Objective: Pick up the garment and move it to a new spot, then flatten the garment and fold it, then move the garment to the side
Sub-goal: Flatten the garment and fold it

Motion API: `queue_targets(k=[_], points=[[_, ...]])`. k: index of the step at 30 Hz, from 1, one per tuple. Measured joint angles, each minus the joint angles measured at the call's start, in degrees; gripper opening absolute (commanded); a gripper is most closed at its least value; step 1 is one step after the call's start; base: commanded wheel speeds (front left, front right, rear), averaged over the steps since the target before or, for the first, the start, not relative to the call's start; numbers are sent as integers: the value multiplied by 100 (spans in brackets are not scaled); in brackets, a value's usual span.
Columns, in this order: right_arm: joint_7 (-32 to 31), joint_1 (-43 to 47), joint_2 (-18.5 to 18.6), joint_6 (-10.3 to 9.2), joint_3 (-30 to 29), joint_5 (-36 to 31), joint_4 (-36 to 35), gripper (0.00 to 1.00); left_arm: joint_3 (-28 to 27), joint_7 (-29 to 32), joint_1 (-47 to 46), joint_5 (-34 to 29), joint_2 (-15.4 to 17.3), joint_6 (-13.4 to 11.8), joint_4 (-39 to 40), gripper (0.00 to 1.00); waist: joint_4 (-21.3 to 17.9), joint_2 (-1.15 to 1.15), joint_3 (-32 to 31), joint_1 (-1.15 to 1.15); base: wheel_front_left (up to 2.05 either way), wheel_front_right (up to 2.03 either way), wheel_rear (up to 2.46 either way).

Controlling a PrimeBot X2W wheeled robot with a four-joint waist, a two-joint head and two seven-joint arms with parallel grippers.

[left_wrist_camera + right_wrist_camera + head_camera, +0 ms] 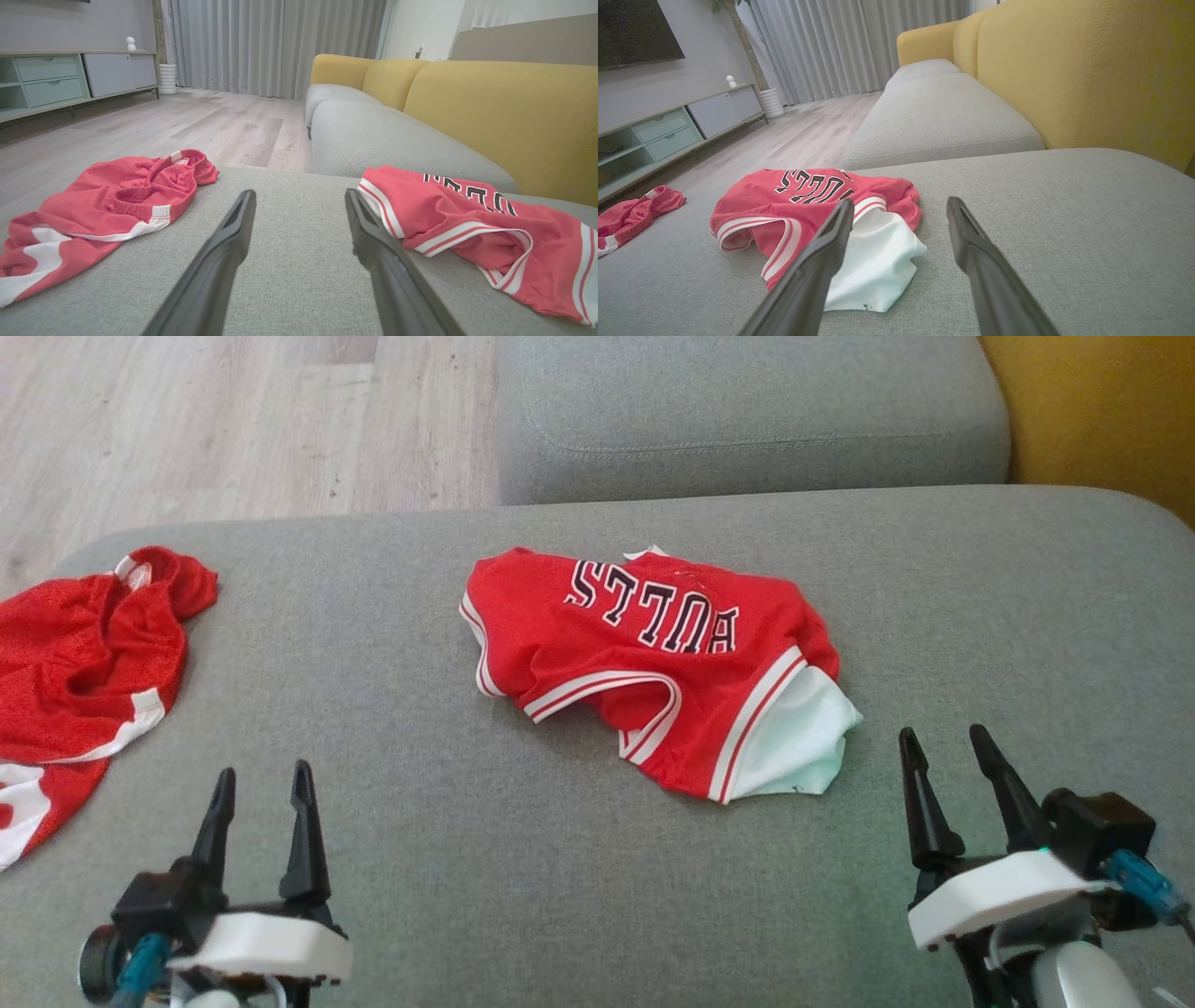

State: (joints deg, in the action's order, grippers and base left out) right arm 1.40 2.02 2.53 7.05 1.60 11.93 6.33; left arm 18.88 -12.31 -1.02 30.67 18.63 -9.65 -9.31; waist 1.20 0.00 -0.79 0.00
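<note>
The garment (653, 653), a red jersey with black lettering, white-striped trim and a white panel at its near right corner, lies crumpled in the middle of the grey sofa cushion (420, 821). It also shows in the left wrist view as the garment (467, 219) and in the right wrist view as the garment (808, 210). My left gripper (262, 784) stands open near the front left, well short of it. My right gripper (943, 739) is open just right of the white panel, holding nothing. In their own views the left gripper (299, 196) frames bare cushion and the right gripper (900, 203) frames part of the garment.
Red shorts (75, 681) with white trim lie at the cushion's left edge, partly hanging off. A second grey seat cushion (747, 411) lies beyond, with the yellow sofa back (1102, 420) at the right. Wooden floor (233, 420) is past the left edge.
</note>
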Motion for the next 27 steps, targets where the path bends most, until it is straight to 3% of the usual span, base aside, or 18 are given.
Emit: queue_targets(k=[10,19,27], points=[[-43,-2,1,0,186,14,15,100,-4,124,9,1,42,-102,244,100,-102,0,59,0,0,0,0],[-539,-452,3,0,1417,-196,344,100,15,165,-14,1,52,-153,411,100,-62,0,282,1,0,0,0],[-1099,-1820,23,0,2466,-686,1789,100,157,164,-396,0,5,-98,424,100,156,0,624,1,0,0,0]])
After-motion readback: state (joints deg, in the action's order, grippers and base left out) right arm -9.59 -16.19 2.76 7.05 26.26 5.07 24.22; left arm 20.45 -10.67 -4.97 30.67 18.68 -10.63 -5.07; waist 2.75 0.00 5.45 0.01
